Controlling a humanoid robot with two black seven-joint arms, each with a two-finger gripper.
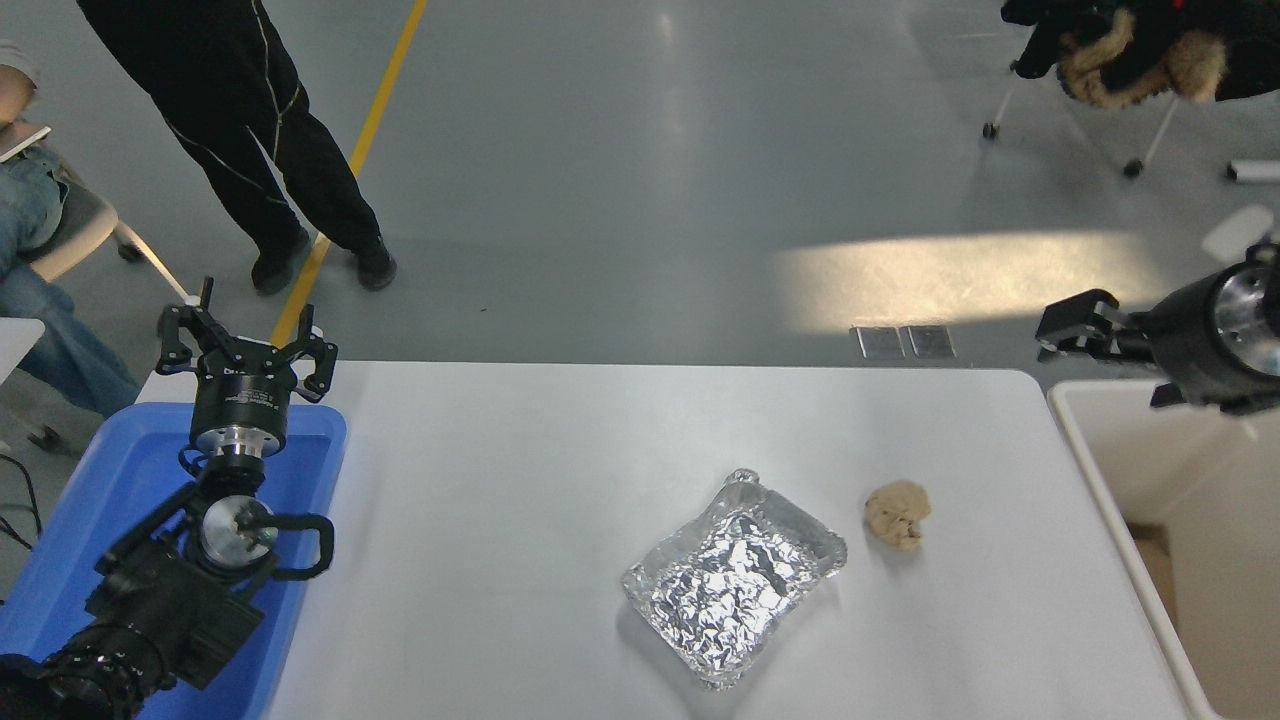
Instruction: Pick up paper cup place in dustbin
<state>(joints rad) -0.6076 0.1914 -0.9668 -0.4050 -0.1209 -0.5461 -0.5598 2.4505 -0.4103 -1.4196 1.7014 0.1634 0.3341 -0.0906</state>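
The dustbin (1098, 478) is the cream-white bin at the table's right edge, cut off by the picture's edge. The paper cup is not in view; the part of the bin's inside that shows holds only a brown patch low down. My right gripper (1078, 330) comes in from the right edge, above the bin's far left corner and the table's far right corner. It is open and empty. My left gripper (247, 338) is parked open over the far end of the blue tray (60, 540) at the lower left.
A crumpled silver foil tray (735, 578) lies on the white table (520, 500) right of centre, with a tan lump (897, 513) just to its right. A person stands beyond the far left corner, another sits at the left edge. Chairs stand at the upper right.
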